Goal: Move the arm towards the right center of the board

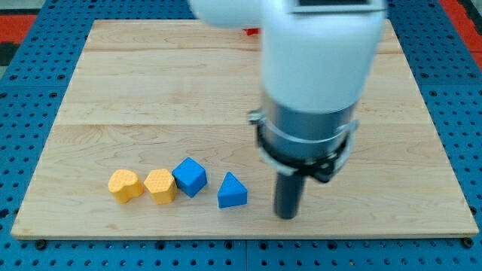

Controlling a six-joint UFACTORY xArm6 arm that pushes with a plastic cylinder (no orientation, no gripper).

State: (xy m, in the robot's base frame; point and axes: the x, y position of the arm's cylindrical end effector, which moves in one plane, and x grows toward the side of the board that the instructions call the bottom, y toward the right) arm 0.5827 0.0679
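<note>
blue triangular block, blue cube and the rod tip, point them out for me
blue triangular block (pixel 232 191), camera view, on its front face.
blue cube (pixel 190 176), camera view, on its near face.
my tip (pixel 286 216), camera view, at the rod's very end, to the view's right of the triangular block.

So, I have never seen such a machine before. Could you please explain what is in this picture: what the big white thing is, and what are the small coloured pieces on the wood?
The big white and grey shape is a robot arm. It ends in a dark rod; my tip touches the wooden board and holds nothing, it only pushes. There is one camera view. Near the view's bottom lie four blocks in a row: a yellow rounded block, a yellow block, a blue cube and a blue triangular block. My tip stands just to the view's right of the triangular one. Something red peeks out at the top.
</note>
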